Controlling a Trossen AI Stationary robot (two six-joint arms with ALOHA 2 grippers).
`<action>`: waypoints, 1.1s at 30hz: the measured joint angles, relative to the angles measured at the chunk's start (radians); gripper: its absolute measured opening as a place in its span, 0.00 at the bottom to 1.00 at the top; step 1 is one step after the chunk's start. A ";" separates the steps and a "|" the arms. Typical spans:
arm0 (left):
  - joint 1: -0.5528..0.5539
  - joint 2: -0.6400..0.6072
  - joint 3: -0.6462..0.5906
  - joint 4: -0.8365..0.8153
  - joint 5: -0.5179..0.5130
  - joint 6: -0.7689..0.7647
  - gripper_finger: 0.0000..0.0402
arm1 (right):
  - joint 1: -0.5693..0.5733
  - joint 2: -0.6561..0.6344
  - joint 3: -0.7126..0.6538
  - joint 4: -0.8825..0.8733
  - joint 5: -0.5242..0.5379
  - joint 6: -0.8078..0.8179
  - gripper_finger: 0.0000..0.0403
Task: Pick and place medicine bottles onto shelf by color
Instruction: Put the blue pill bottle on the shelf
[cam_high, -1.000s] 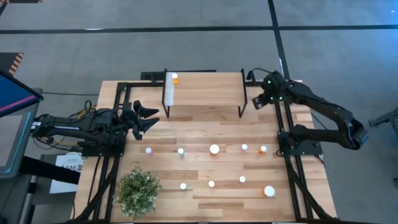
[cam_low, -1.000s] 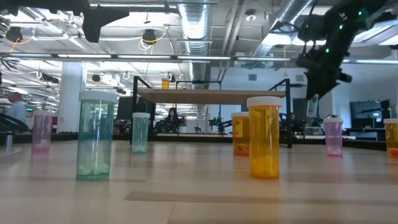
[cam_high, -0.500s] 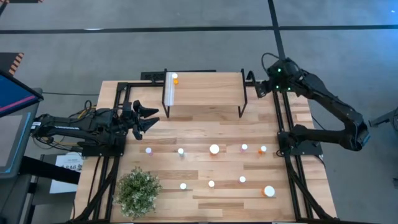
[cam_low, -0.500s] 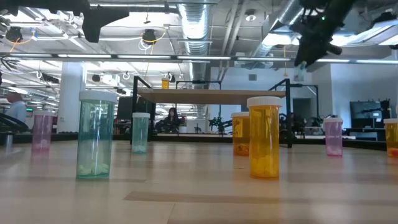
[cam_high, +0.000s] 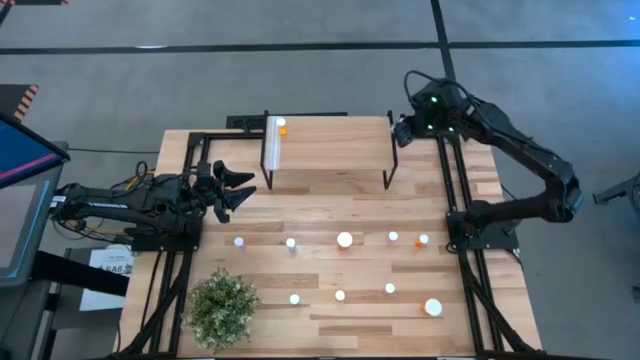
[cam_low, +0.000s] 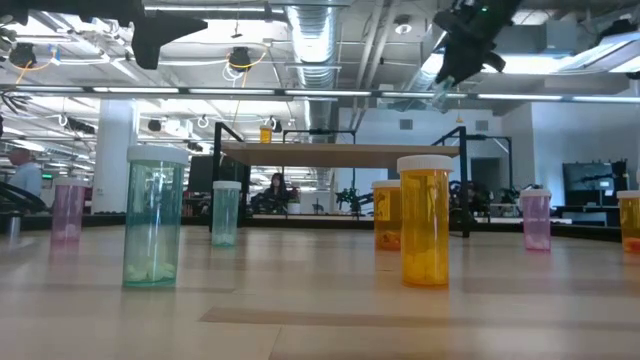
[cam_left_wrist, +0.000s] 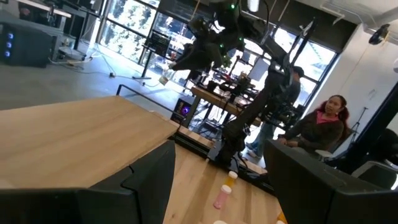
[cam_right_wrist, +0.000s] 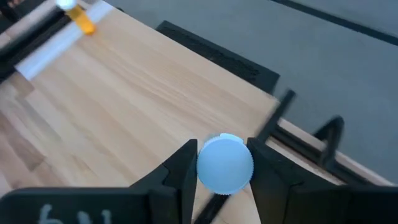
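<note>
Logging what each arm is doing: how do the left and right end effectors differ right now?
The right end effector is shut on a white-capped bottle; the left end effector is open and holds nothing. The right one is raised by the far right corner of the shelf; the left one waits off the shelf's left end, high over the table. Both are dark two-finger end effectors.

Bushy green potted plant (cam_high: 222, 308) at near-left corner of light-wood plank tabletop (cam_high: 330, 205); blue-pink monitor screen (cam_high: 22, 158) off table's left edge; seated person (cam_left_wrist: 321, 124) in bkgd.
</note>
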 joint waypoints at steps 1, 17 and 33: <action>0.000 0.000 0.000 0.000 0.000 0.000 0.58 | 0.007 0.021 0.019 0.002 0.000 -0.004 0.35; 0.000 0.000 0.000 -0.036 0.038 -0.042 0.58 | 0.009 0.345 0.234 -0.133 0.002 -0.131 0.35; 0.000 0.000 0.000 -0.035 0.012 -0.026 0.58 | -0.026 0.449 0.238 -0.145 0.003 -0.152 0.36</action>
